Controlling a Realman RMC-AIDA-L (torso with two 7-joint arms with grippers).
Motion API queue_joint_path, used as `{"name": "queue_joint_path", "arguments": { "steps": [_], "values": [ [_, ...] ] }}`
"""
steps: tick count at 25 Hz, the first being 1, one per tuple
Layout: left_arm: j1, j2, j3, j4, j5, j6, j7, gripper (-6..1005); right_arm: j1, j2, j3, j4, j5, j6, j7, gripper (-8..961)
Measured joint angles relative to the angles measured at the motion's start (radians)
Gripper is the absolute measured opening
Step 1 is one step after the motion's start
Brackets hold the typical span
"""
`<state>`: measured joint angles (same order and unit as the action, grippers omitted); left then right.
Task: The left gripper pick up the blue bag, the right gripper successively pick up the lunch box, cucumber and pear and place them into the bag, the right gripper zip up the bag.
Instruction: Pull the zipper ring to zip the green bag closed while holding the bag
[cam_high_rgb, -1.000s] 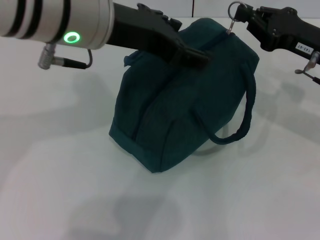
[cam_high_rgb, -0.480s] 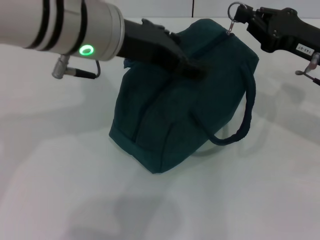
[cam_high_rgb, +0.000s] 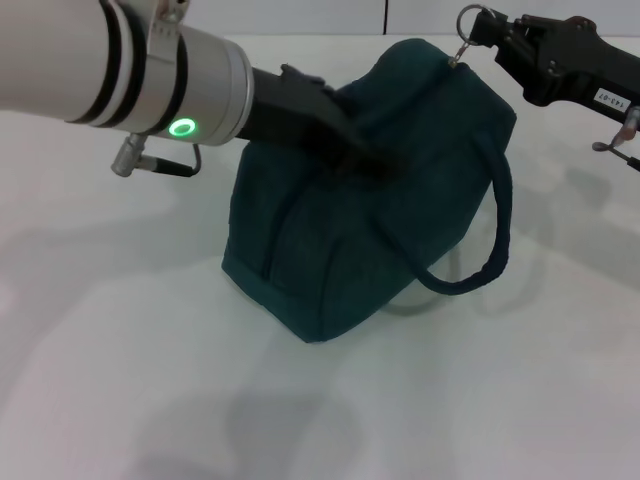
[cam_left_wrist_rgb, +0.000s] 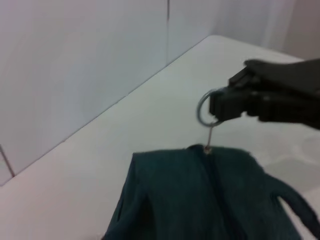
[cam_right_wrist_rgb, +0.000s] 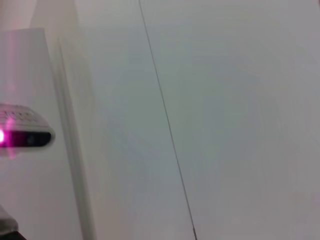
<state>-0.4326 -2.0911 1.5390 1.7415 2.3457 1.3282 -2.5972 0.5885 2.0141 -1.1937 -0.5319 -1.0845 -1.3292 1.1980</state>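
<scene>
The blue bag (cam_high_rgb: 340, 240) stands on the white table, its top closed along the zipper line (cam_left_wrist_rgb: 212, 190). One rolled handle (cam_high_rgb: 495, 230) hangs down its near right side. My right gripper (cam_high_rgb: 487, 30) is at the bag's upper far corner, shut on the metal zipper ring pull (cam_high_rgb: 471, 20), which it holds up above the fabric. The left wrist view shows the same grip (cam_left_wrist_rgb: 220, 106) on the ring (cam_left_wrist_rgb: 204, 107). My left gripper (cam_high_rgb: 368, 158) is in the air near the bag's top. The lunch box, cucumber and pear are out of view.
White table (cam_high_rgb: 120, 350) surrounds the bag, with a white wall (cam_left_wrist_rgb: 75, 60) close behind it. The left arm's thick silver forearm (cam_high_rgb: 120, 70) reaches in over the table's left side. The right wrist view shows the wall and part of the robot at the left edge.
My left arm has shifted down and toward me, and its gripper tip has come down through the air toward the bag. The right gripper and the ring have stayed put.
</scene>
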Motion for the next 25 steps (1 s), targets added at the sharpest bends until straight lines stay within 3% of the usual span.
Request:
{"name": "queue_joint_path", "arguments": {
  "steps": [10,13,18,25],
  "values": [
    [0.014,0.003,0.013,-0.034,0.019,-0.010,0.026,790,-0.002,0.000,0.000,0.001,0.000,-0.015,0.003,4],
    [0.015,0.003,0.013,-0.043,0.021,-0.010,0.026,556,-0.008,0.000,0.000,0.001,0.002,-0.015,0.003,4],
    [0.020,0.002,0.012,-0.046,0.021,-0.012,0.026,350,-0.020,0.000,0.001,0.009,0.027,-0.015,0.002,4],
    [0.026,-0.001,0.015,-0.041,0.008,-0.012,0.037,192,-0.017,0.000,0.002,0.059,0.076,-0.012,0.036,4]
  ]
}}
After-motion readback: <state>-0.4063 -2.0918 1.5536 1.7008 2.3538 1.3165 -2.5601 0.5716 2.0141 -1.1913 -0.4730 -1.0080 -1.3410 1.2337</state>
